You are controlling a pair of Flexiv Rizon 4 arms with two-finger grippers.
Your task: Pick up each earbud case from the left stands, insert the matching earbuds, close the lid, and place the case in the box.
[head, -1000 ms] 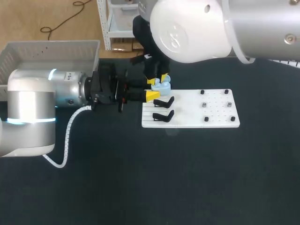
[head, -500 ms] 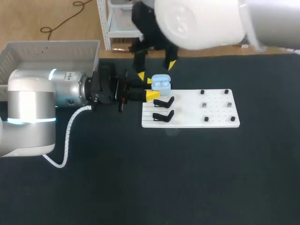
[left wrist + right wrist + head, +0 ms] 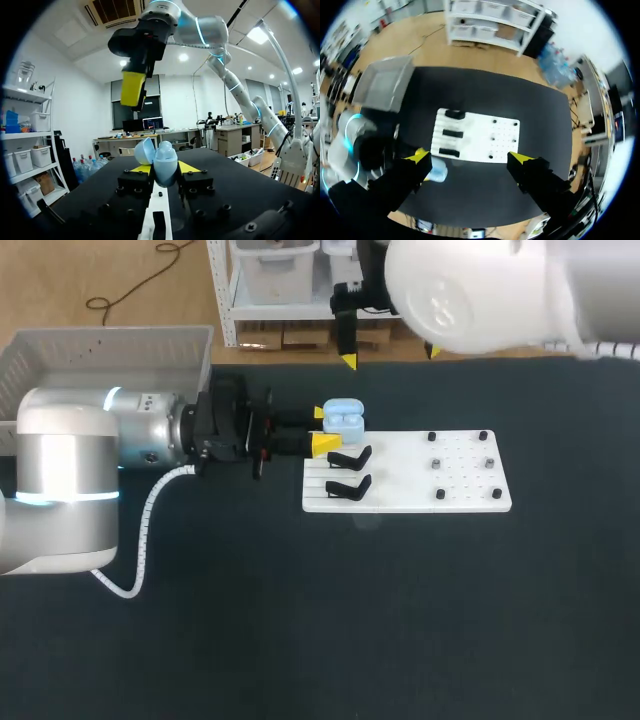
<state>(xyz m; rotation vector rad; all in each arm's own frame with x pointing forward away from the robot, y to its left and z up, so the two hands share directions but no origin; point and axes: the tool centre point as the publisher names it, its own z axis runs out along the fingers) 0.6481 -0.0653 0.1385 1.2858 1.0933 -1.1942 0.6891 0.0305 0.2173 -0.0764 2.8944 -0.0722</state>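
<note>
A light blue earbud case (image 3: pixel 345 420) is held up with its lid open over the back left corner of the white board (image 3: pixel 410 490). My left gripper (image 3: pixel 322 428) is shut on its sides. In the left wrist view the case (image 3: pixel 164 164) sits between the yellow fingertips (image 3: pixel 189 166), and two small rounded shapes show in its tray in the head view. My right gripper (image 3: pixel 390 355) hangs open high over the table's back edge, well clear of the case. From the right wrist view, its gripper (image 3: pixel 470 157) looks down on the board (image 3: pixel 485 140) and the case (image 3: pixel 438 171).
Three black stands (image 3: pixel 349 472) sit bare on the board's left part, and small black pegs (image 3: pixel 460 465) dot its right part. A grey box (image 3: pixel 100 350) is at the table's back left, behind my left arm (image 3: pixel 70 470). Dark table lies in front of the board.
My right gripper let go at the case, opened wide and rose up and back to the right. The left gripper and the case stayed put.
</note>
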